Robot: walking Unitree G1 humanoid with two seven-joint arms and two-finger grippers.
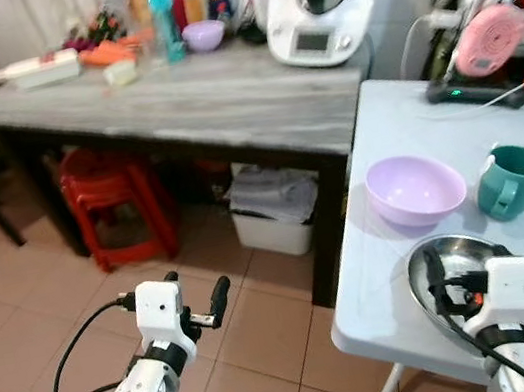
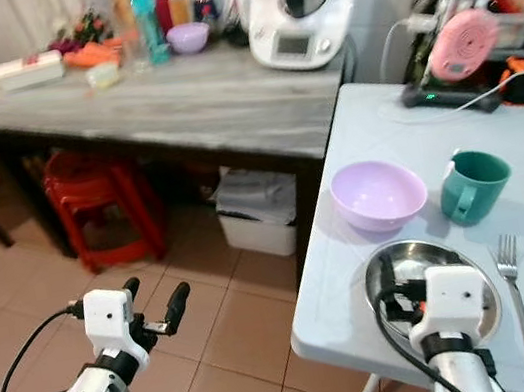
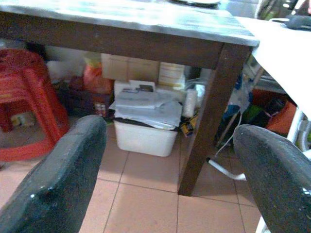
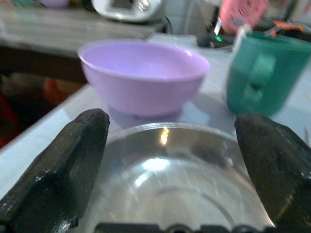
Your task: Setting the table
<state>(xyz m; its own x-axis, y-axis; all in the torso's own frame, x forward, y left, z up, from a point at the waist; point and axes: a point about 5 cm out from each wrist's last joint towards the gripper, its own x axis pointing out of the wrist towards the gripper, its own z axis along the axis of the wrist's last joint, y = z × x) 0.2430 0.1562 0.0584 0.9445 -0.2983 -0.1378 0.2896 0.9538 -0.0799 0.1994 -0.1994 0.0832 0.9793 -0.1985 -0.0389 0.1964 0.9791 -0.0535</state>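
Right gripper (image 4: 170, 145), jaws wide, hovers over the steel bowl (image 2: 402, 268) beside the purple bowl (image 2: 376, 193). Left gripper (image 1: 197, 299), jaws wide, hangs above the floor.

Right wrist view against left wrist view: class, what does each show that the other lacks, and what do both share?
The right wrist view alone: the lilac bowl and green mug standing beyond the steel bowl, which lies between the right end effector's open fingers. The left wrist view alone: the tiled floor, red stools, and a white bin under the grey-topped table, seen past the open left end effector. Both share two black fingers framing the picture, plus that grey-topped table.
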